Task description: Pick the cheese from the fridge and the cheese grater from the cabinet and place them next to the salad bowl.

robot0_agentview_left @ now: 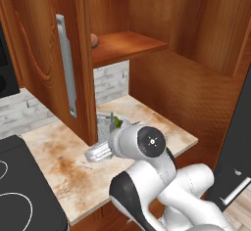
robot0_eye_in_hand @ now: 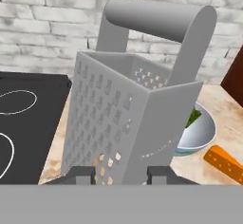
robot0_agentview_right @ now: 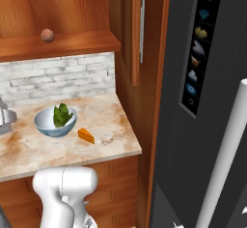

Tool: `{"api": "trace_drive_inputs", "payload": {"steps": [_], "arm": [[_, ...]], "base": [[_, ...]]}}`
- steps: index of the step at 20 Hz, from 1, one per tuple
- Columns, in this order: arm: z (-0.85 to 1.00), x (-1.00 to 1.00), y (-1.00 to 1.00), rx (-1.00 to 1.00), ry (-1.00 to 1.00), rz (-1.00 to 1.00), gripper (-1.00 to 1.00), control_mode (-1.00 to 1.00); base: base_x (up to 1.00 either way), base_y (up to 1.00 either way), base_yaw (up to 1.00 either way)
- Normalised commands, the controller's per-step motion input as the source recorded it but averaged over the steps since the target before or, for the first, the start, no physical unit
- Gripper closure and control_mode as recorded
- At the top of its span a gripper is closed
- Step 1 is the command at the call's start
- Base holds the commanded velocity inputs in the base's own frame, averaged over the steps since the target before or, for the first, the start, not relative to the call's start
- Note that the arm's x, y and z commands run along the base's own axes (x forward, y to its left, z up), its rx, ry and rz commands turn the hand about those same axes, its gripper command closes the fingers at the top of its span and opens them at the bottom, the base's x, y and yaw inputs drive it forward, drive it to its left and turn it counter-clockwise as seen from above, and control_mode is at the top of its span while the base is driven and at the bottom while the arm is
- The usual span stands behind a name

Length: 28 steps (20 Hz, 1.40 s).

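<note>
The grey metal cheese grater [robot0_eye_in_hand: 128, 109] looms upright in the hand view. My gripper [robot0_eye_in_hand: 119, 174] is shut on its lower part, one dark fingertip [robot0_eye_in_hand: 80, 174] on each side. In the left base view the cheese grater [robot0_agentview_left: 104, 126] shows just past my wrist, below the open cabinet door [robot0_agentview_left: 49, 54]. The salad bowl [robot0_agentview_right: 55, 121], white with green leaves, rests on the counter, and the orange cheese [robot0_agentview_right: 86, 135] wedge lies just to its right. The cheese grater [robot0_agentview_right: 4, 118] is at the left edge, left of the bowl. The dark fridge [robot0_agentview_right: 193, 125] stands at the right.
A black stovetop [robot0_agentview_left: 19, 191] borders the counter [robot0_agentview_left: 59, 151] on the left. A small brown round lump [robot0_agentview_right: 47, 35] sits on the wooden cabinet shelf above. A brick backsplash [robot0_agentview_right: 58, 77] closes the back. The pale fridge door handle [robot0_agentview_right: 226, 149] juts across the right.
</note>
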Motion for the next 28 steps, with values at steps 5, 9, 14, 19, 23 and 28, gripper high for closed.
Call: {"api": "trace_drive_inputs", "payload": {"steps": [5,9,14,19,23,28], "arm": [[-0.31,0.00,0.08,0.03,0.01,-0.27,1.00,-1.00],[-0.29,0.00,0.09,0.02,0.00,-0.31,1.00,-1.00],[-0.47,0.01,0.19,0.00,0.00,-0.28,1.00,-1.00],[-0.29,0.31,0.22,-0.03,0.01,-0.21,1.00,-1.00],[-0.08,0.50,0.13,-0.02,0.03,-0.12,1.00,-1.00],[-0.12,0.09,0.29,0.00,0.00,-0.02,1.00,-1.00]], "base": [[0.00,0.00,0.00],[0.00,0.00,0.00],[0.00,0.00,0.00],[0.00,0.00,0.00],[0.00,0.00,0.00],[0.00,0.00,0.00]]}}
